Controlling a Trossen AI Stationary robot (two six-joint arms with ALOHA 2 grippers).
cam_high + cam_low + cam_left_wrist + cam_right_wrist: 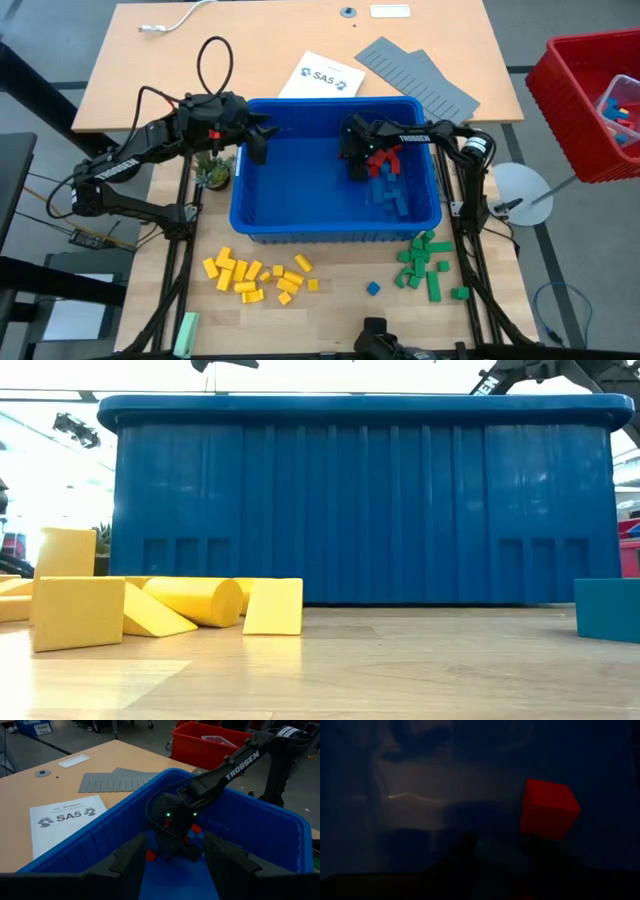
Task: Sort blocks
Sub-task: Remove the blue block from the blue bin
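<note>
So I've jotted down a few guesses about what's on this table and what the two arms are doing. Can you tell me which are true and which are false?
1. The yellow blocks lie in a group on the table in front of the blue bin. True.
2. The green blocks are inside the bin. False: they lie on the table, outside its front right corner.
3. The right gripper is down inside the bin, among red blocks. True.
4. The left gripper is over the yellow pile. False: it is at the bin's left wall.
5. One blue block lies alone on the table. True.
</note>
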